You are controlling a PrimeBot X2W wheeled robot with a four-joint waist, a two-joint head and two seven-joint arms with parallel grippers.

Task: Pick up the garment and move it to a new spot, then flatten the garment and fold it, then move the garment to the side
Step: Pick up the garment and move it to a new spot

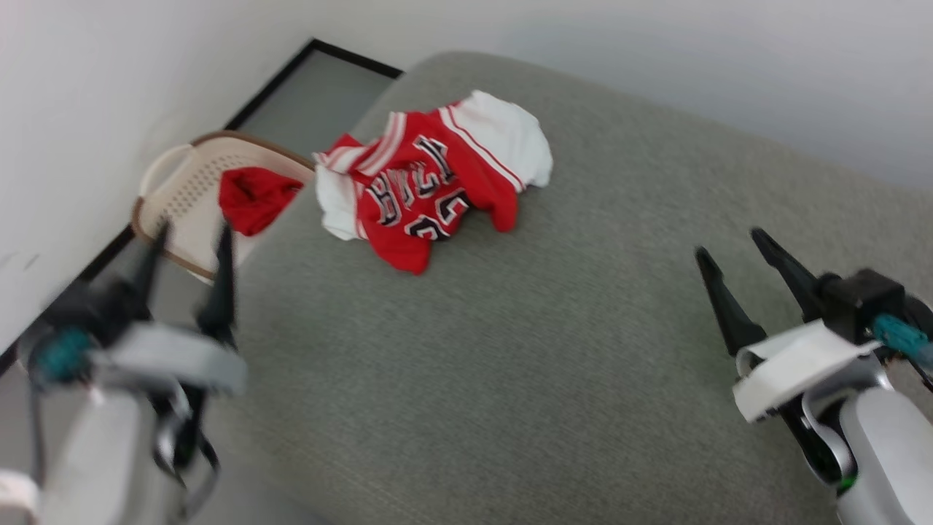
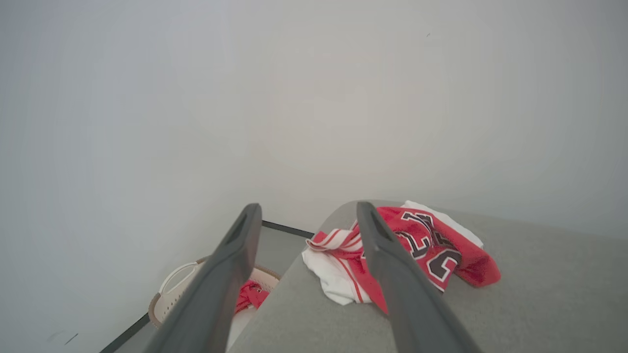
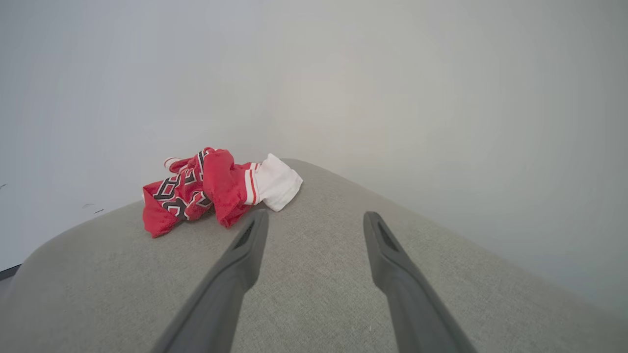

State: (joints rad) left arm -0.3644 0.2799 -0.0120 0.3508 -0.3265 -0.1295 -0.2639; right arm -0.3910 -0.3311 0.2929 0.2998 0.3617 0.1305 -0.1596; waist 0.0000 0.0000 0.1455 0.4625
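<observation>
Both grippers are hanging open and empty, with the garment (image 1: 430, 186) lying crumpled ahead of them.

The garment is sitting in a loose heap toward the far left of the grey cushion (image 1: 554, 343), close to the edge where a pale basket (image 1: 178, 193) is holding a plain red cloth (image 1: 251, 198). It looks light, soft and floppy, so it is likely to sag and drag once lifted. I'd judge the striped collar band or a raised red fold the best place to pinch. The left gripper (image 1: 193, 230) is hovering low by the cushion's left edge, fingers spread wide and pointing toward the basket and garment. The right gripper (image 1: 729, 243) is waiting well apart on the right, fingers equally wide, gripping nothing.
</observation>
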